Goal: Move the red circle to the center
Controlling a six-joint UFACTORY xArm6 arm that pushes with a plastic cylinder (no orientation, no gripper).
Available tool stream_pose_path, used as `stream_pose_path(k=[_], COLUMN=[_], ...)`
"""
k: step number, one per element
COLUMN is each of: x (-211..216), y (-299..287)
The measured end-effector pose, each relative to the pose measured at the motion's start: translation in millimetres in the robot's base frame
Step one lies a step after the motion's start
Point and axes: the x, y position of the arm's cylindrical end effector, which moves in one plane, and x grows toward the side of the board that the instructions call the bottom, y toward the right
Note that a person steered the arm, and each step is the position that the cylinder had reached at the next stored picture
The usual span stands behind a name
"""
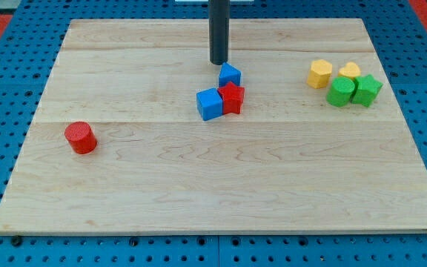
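My tip (219,62) is a bare rod, no fingers to report, just above the small blue block (230,74) near centre. Red plastic cylinder (81,138) sits far view-left on the wooden table (221,193). Risk: scattering the blue cube (209,104) and red block (233,98) en route.
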Motion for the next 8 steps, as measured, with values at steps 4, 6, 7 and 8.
stream_pose_path(k=[4,6,7,8], x=[-3.4,25.9,49.5,62.0], y=[-36.7,-255.8,-311.8,-313.0])
